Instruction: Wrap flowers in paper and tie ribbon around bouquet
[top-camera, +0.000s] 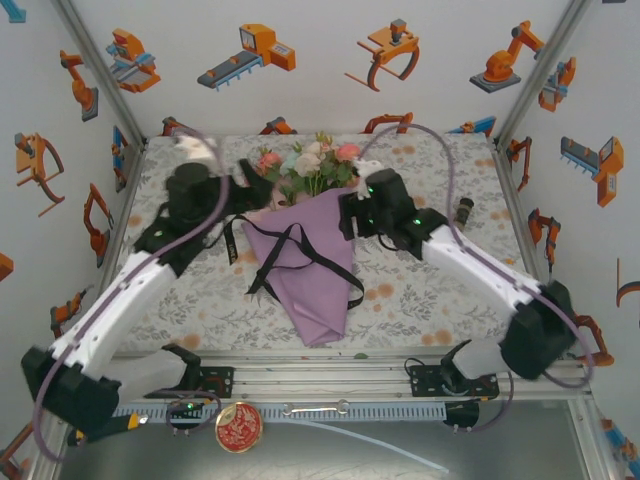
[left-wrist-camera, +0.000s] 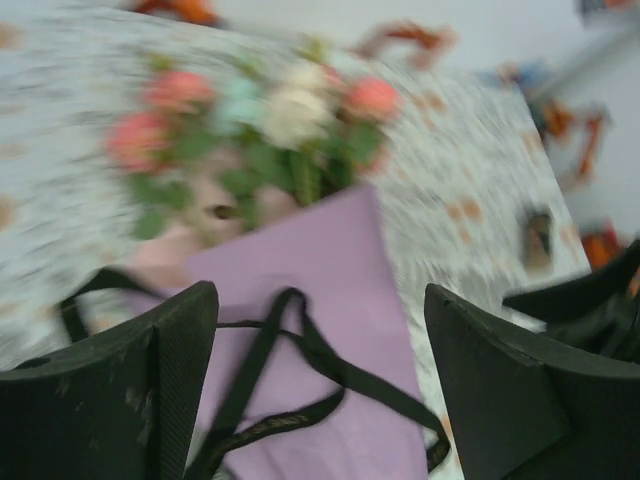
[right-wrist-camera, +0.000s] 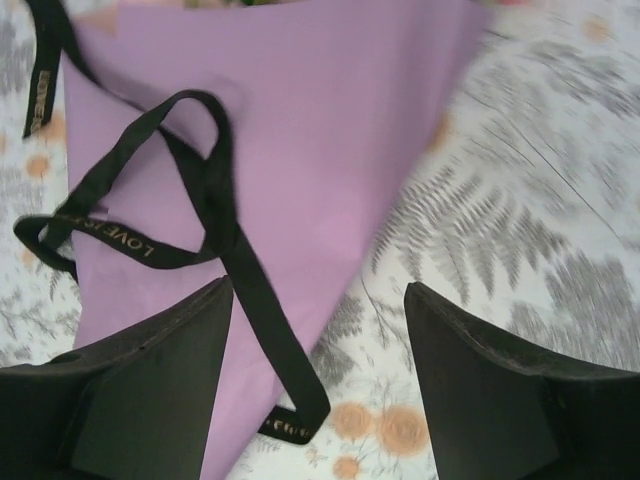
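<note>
The narrow black ribbon (right-wrist-camera: 235, 260) carries pale lettering. "LOVE" can be read on the loop at its left, and the letters after it are too small to make out. The ribbon lies in loose loops across the lilac-purple paper cone (top-camera: 305, 285), with one end trailing off the cone's left edge onto the cloth.

The cone lies flat in the middle of the surface (top-camera: 430, 290), its point near the front metal rail (top-camera: 330, 375). The pink, white and pale blue roses (top-camera: 310, 165) stick out of its wide far end.

The left hand (left-wrist-camera: 318, 320) is spread and empty above the cone's left side. The right hand (right-wrist-camera: 320, 300) is spread and empty over its right edge.

Bare cloth printed with grey ferns and orange blossoms lies open on both sides. White walls (top-camera: 330, 50) printed with orange robot pictures enclose the surface.
</note>
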